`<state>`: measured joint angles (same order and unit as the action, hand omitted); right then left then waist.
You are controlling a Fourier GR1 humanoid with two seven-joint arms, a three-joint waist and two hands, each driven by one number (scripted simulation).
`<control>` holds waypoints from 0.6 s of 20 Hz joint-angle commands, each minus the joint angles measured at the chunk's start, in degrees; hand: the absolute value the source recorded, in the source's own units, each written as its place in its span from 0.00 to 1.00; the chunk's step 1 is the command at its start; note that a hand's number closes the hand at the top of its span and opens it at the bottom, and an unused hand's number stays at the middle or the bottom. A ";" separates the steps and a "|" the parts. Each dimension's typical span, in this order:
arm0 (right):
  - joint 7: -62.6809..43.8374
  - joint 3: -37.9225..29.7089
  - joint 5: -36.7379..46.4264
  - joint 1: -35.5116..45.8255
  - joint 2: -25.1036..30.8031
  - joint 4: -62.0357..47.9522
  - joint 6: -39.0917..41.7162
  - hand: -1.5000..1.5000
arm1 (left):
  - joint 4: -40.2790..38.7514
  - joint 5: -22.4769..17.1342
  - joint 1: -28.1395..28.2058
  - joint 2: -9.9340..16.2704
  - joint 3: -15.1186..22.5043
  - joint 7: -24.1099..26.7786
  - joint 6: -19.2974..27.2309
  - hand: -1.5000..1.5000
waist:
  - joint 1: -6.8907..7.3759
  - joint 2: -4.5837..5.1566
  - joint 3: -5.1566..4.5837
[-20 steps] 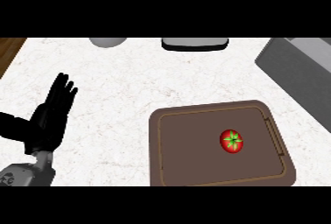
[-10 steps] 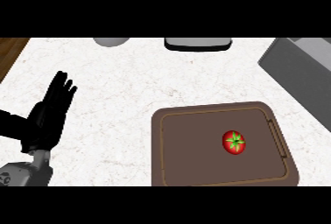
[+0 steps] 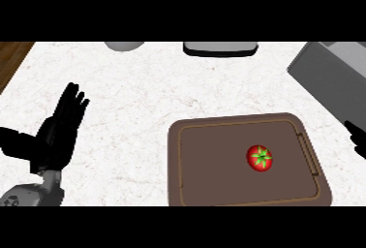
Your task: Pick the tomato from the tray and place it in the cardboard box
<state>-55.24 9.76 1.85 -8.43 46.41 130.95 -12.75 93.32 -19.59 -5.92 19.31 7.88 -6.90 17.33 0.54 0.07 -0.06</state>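
Observation:
A red tomato with a green stem lies right of centre in the brown tray, which sits at the counter's lower right. At the right edge, by the grey box's lower edge, a small black part of my right hand shows, apart from the tomato. My left hand rests open at the far left, fingers pointing up, well away from the tray. A grey box-like object stands at the upper right, partly cut off by the view's edge.
At the counter's back edge stand a dark-rimmed white object and a grey round thing. A wooden strip borders the counter at the upper left. White speckled counter lies between my left hand and the tray.
A part of my right hand has come into view at the right edge. The tomato, the tray and my left hand have barely shifted.

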 commanded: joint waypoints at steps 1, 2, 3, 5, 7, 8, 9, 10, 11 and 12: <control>-5.37 0.72 1.70 5.70 -4.10 -3.94 2.55 0.00 | 1.04 0.49 0.55 -0.51 -1.27 -0.95 -1.55 0.50 | -0.22 -0.04 0.04; -2.69 4.34 4.52 5.66 -6.02 -7.54 1.87 0.00 | -1.06 0.59 -2.94 -0.86 -1.73 -1.82 -1.07 0.50 | -0.26 0.02 0.05; -3.44 3.45 2.92 3.93 -6.83 -3.65 3.23 0.00 | -1.05 3.77 -2.21 -2.46 0.54 -2.21 0.99 0.50 | -0.56 -0.06 0.06; -4.87 6.43 6.26 9.36 -10.64 -7.78 2.78 0.00 | -0.28 1.10 -0.81 -1.95 -2.01 -2.41 -1.89 0.50 | -0.16 -0.03 0.04; 2.32 1.99 4.02 7.77 -10.95 -14.53 4.60 0.00 | 3.87 3.53 2.36 -2.89 -0.18 -3.19 0.01 0.50 | -0.18 -0.07 0.08; -3.90 6.51 9.77 4.10 -12.20 -6.18 3.22 0.00 | 1.60 2.97 1.80 -3.99 -1.61 -0.69 -1.14 0.50 | -0.57 -0.12 0.05; -7.59 6.12 8.60 11.47 -13.38 -9.57 4.64 0.00 | 3.27 0.72 0.81 -0.86 -4.63 -3.79 -3.35 0.50 | -0.17 -0.07 0.04; -1.19 4.62 9.96 3.85 -14.37 -8.12 4.64 0.00 | 0.16 2.74 -0.14 -2.53 -4.04 -2.15 -3.73 0.50 | -0.69 -0.11 0.06; -3.82 7.97 13.52 8.86 -16.95 -11.76 3.26 0.00 | 2.85 2.80 0.43 -2.91 -3.16 -4.89 -2.37 0.50 | -0.37 -0.08 0.06; -6.39 7.95 14.04 12.65 -18.12 -12.81 3.74 0.00 | 1.90 2.67 2.85 -3.80 -3.35 -0.84 -3.95 0.50 | -0.20 -0.06 0.04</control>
<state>-57.43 15.50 11.29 -0.62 32.97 121.22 -9.47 94.91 -17.41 -5.06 16.80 5.06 -9.27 14.81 0.20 0.00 -0.01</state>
